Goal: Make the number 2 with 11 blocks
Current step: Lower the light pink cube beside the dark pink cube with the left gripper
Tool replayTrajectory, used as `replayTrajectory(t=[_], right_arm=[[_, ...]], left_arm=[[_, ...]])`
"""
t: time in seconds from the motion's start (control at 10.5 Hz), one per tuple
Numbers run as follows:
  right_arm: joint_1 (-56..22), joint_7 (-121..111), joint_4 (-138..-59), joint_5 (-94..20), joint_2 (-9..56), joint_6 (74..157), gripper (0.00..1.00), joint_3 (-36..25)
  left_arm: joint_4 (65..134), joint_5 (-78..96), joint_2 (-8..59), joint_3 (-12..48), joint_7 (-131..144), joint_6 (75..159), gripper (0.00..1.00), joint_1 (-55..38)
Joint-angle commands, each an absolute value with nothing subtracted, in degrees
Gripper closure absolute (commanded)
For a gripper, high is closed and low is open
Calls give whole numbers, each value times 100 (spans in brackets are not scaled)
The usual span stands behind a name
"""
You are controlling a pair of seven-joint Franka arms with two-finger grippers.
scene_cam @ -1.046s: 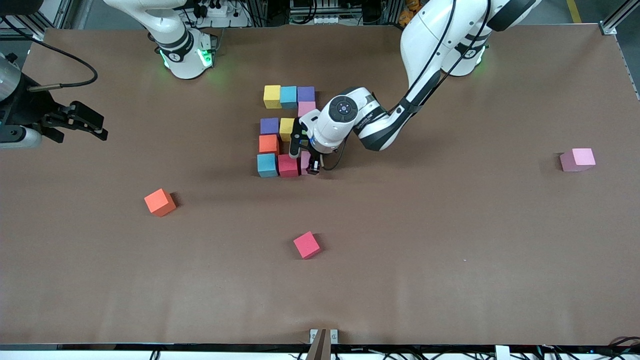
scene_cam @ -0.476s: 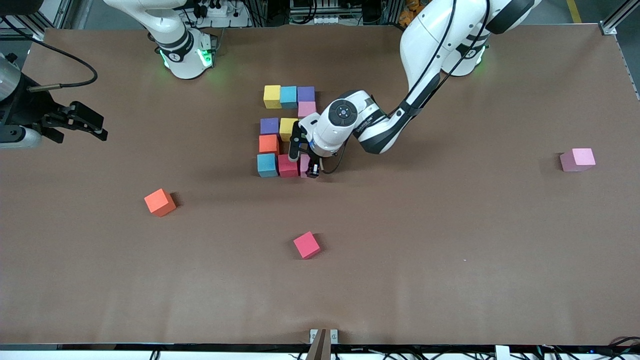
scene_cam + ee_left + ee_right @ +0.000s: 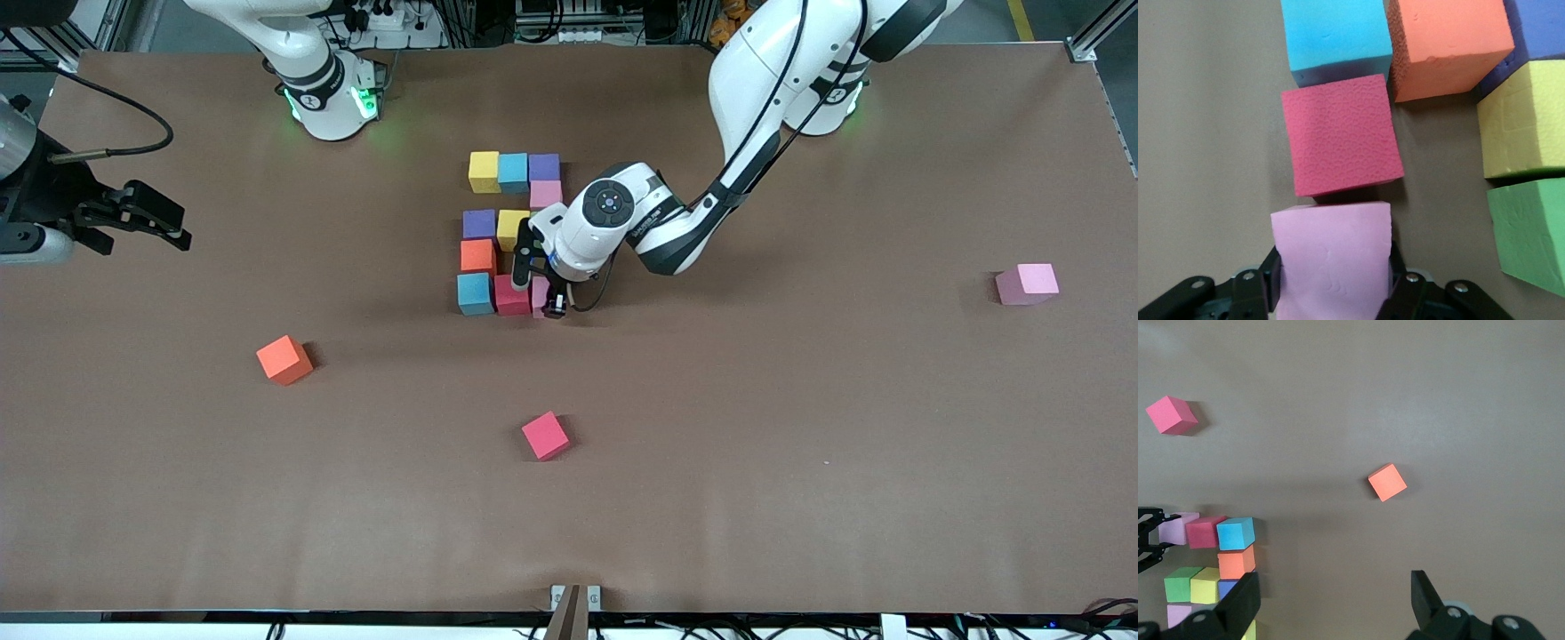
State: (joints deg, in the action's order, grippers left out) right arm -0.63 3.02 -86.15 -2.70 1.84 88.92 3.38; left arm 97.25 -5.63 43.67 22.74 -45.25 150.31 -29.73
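Left gripper [image 3: 1331, 293] pinches pink block [image 3: 1333, 257], low at bottom row of number 2 [image 3: 507, 233], beside red block [image 3: 1341, 135]. Push flush, then let go. Right gripper [image 3: 1335, 597] spread wide, waits.

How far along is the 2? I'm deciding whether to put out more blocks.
Nearly finished. Ten cubes already sit in the number 2: top row, pink, the middle row with the green cube, orange, then blue and red. The left gripper is shut on the pink block, setting it beside the red block; only its release remains. The right gripper waits, open.
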Motion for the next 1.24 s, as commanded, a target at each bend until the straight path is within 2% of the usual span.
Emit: replayTrajectory(t=[0.0,0.29,1.14], right_arm=[[-88,334,-8631,-290,167,8912,0,325],[-88,334,-8631,-290,167,8903,0,325],[-88,334,-8622,-290,167,8903,0,325]], left_arm=[[9448,-396,4588,2162,-4781,15003,100,-3067],[9133,-369,4605,2162,-4781,14477,100,-3076],[9062,-369,4764,2153,-4614,14476,100,-3322]])
